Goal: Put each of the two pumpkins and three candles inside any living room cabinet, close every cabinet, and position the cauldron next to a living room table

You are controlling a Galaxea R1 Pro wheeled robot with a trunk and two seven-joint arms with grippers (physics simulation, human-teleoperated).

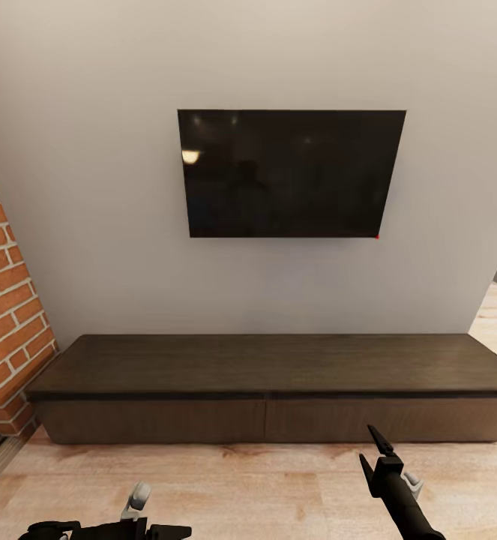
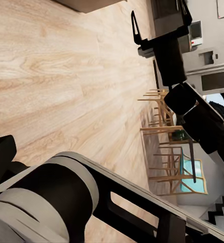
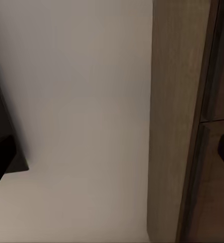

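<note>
facing the long low dark-brown wooden cabinet (image 1: 278,390), its length running left to right against the far wall, drawers shut. the right gripper (image 1: 374,447), fingers spread and empty, hovers nearest, before the right-hand drawer.

Cabinet (image 1: 278,390) on floor (image 1: 241,480) vs wall, TV (image 1: 289,174) above, brick wall (image 1: 4,315) left.

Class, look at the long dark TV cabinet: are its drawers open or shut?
Shut. In the head view both drawer fronts of the cabinet sit flush, with no pale interior showing.
</note>
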